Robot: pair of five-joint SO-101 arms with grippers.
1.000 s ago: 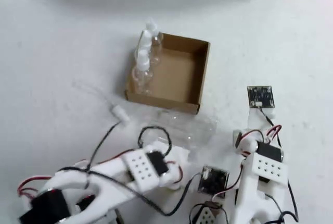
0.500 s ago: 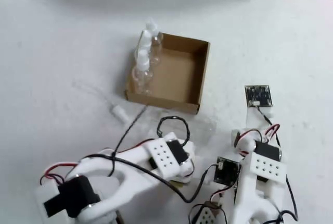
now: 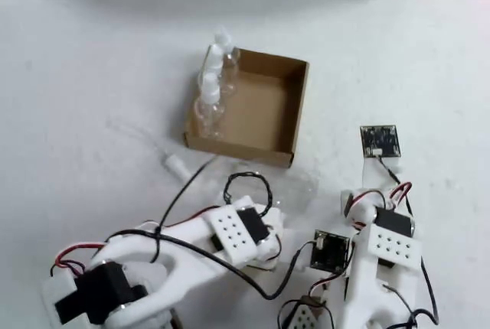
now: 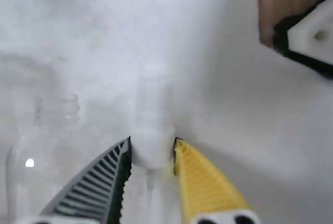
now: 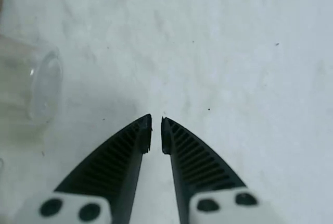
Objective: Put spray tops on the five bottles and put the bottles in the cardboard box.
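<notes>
Overhead, a white desk [image 3: 92, 61] is seen bearing a cardboard box [image 3: 237, 148]. A spray top [image 4: 151, 133] is pinched by the left jaws — the right jaws are pressed nearly together.

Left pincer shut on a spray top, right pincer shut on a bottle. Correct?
Not quite. The right pincer is shut on nothing: the right wrist view shows its tips closed over the bare table, with the clear bottle lying apart from it. The left pincer is shut on the spray top, as you said.
</notes>
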